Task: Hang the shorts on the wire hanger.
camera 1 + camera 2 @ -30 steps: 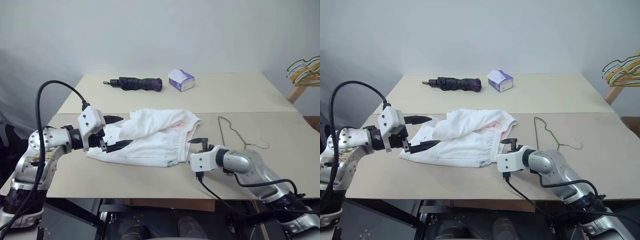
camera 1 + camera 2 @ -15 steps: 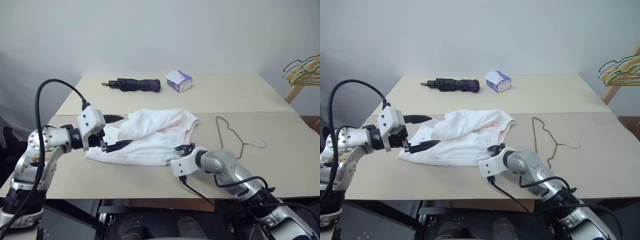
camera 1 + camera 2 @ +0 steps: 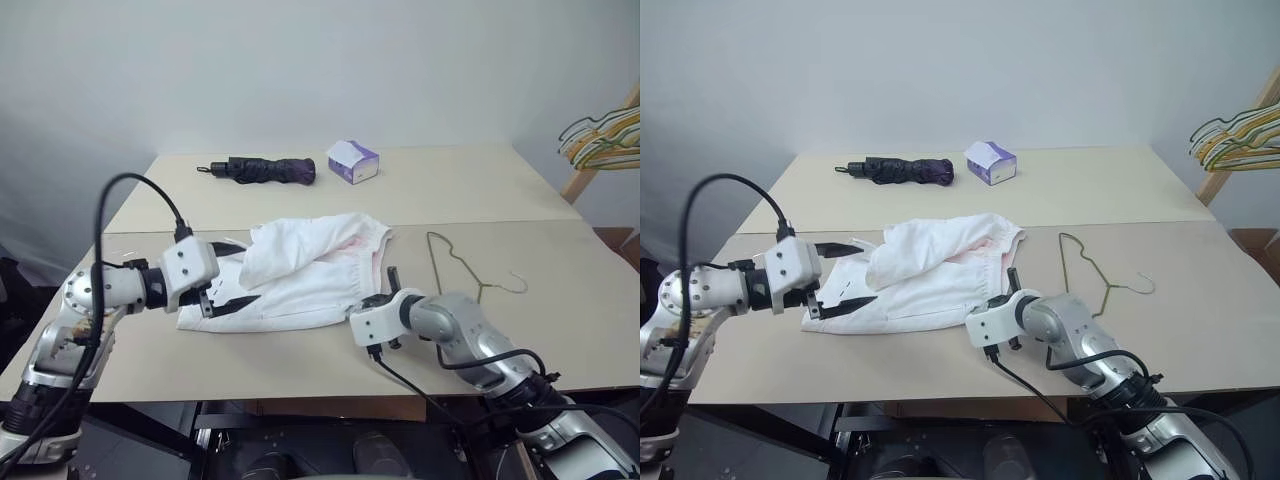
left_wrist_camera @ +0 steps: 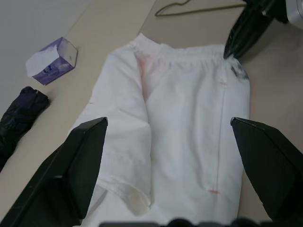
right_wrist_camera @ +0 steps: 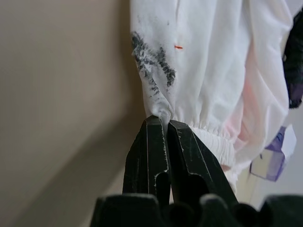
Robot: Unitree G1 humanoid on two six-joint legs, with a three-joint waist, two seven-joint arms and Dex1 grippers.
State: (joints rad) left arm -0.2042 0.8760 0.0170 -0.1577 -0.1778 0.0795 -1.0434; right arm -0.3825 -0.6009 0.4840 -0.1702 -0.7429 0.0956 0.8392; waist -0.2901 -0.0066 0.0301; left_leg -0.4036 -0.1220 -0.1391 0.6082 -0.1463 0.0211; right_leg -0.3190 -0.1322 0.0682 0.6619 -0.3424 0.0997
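The white shorts [image 3: 300,265] lie crumpled on the table's middle, with a dark smudge [image 5: 151,64] near one corner. My right gripper [image 5: 161,122] is shut on that corner, where the gathered waistband [image 5: 213,137] ends; the same grip appears from the head [image 3: 387,275]. My left gripper [image 3: 235,272] stands open at the shorts' left end, one finger on each side of the cloth, both just above it. The thin wire hanger [image 3: 455,265] lies flat on the table to the right of the shorts, apart from both grippers.
A folded dark umbrella [image 3: 262,170] and a purple tissue box [image 3: 352,161] lie at the table's back. A bunch of coloured hangers [image 3: 605,135] hangs beyond the right edge. A seam [image 3: 520,222] crosses the tabletop behind the shorts.
My right gripper, open beside the shorts a second ago, has moved in and closed on the waistband corner. My left hand has sunk a little. The camera has shifted slightly.
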